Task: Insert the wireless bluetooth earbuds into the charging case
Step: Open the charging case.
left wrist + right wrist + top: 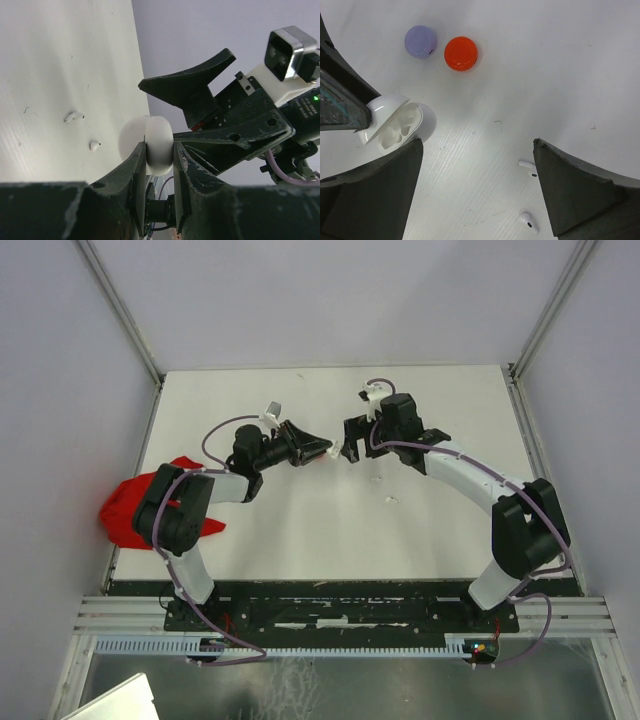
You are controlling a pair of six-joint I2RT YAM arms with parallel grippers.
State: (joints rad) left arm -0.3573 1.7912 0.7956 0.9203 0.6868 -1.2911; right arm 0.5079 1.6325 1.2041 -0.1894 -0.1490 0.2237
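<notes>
A white charging case (150, 142) is pinched between the fingers of my left gripper (160, 150), which is shut on it above the table. In the right wrist view the case (395, 125) has its lid open and shows two empty wells. Two white earbuds (526, 166) (528, 222) lie loose on the table by my right gripper's right finger. My right gripper (477, 190) is open with nothing between its fingers, hovering beside the case. From above, the two grippers (325, 451) (347, 443) face each other at mid table, with the earbuds (377, 478) (391, 500) just in front.
A lilac round disc (420, 42) and a red round disc (461, 53) sit side by side on the table beyond the case. A red cloth (130, 510) lies at the table's left edge beside the left arm. Walls enclose the table on three sides.
</notes>
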